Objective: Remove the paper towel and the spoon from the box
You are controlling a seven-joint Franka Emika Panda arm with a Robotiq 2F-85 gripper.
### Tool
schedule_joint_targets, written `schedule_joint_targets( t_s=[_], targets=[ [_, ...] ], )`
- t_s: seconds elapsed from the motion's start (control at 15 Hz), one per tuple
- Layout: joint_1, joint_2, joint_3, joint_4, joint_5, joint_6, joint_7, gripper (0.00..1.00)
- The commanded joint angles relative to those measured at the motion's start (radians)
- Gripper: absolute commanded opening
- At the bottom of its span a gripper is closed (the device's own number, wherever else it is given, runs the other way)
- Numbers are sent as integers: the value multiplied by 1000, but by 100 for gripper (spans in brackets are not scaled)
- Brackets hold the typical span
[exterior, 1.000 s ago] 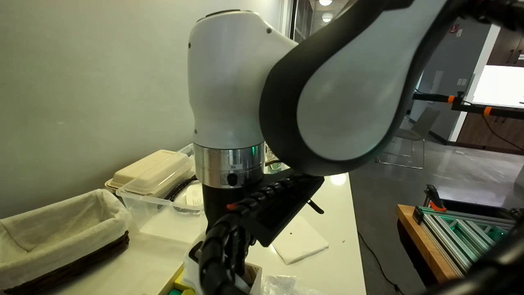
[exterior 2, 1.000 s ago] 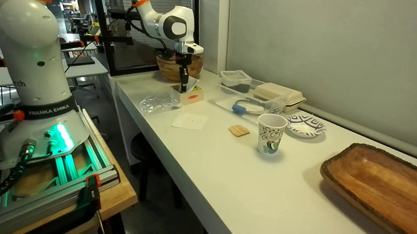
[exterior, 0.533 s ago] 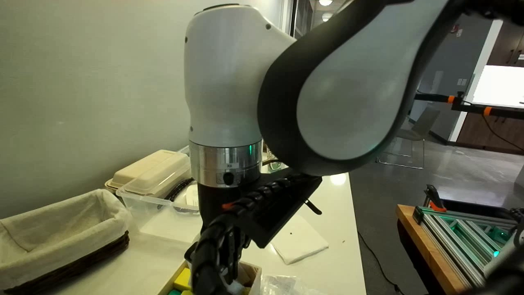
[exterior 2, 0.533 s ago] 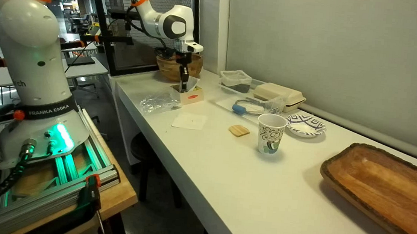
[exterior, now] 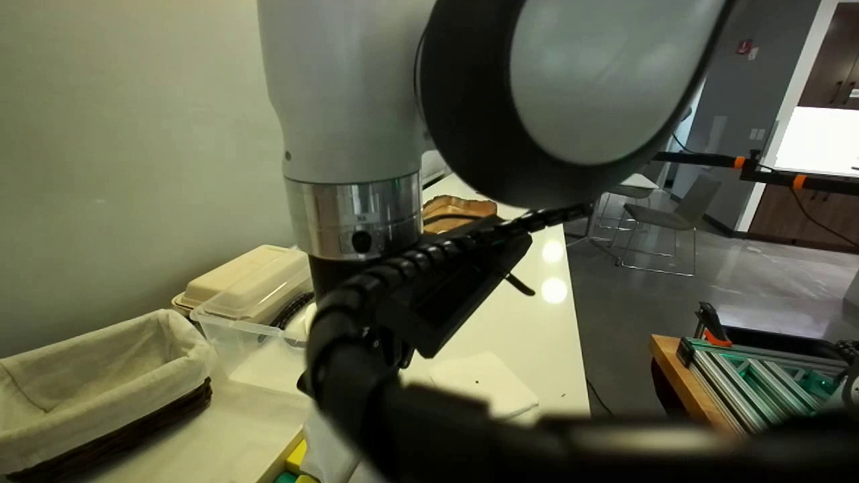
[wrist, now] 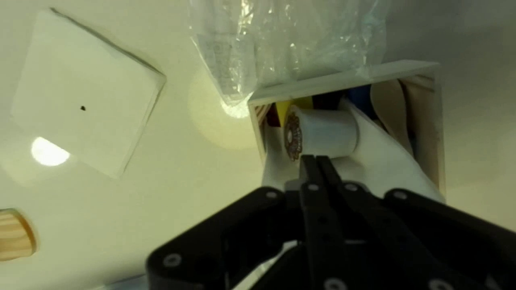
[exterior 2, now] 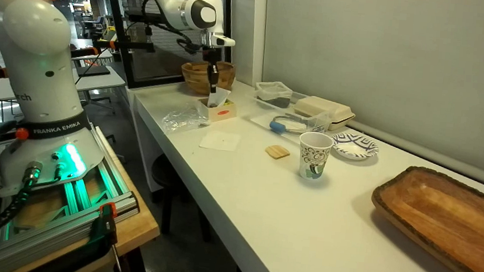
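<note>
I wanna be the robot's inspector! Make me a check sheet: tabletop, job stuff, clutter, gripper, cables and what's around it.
Surface: white table with bright light spots.
Job's things: paper towel crumpled in the box; spoon also inside, partly hidden.
Clutter: coffee pod on its side in the box; clear plastic bag next to the box; flat napkin with a dark speck; upright paper cup; patterned paper plate; wooden tray; cloth-lined basket.
Gripper: fingers together above the box; paper towel held between them.
Cables: ribbed black cable along the arm; thin dark cable on the floor.
Surroundings: dark stool by the table; chair farther off.
</note>
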Motion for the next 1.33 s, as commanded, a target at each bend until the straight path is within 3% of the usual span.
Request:
schedule_joint_targets(
  t_s=[0.0,0.4,0.47,0.53,1.07,1.27],
  targets=[
    [-2,-58,7,14,-52,-110,33,1],
    [-21,-21,28,13,-38,-26,-13,1],
    [-19,-7,25,11,-50,-3,-6,31],
    [-18,5,24,11,-50,16,-6,31],
    [4,129,-4,32,-84,159,-20,88],
    [14,164,-3,49,-69,177,-42,89]
  ],
)
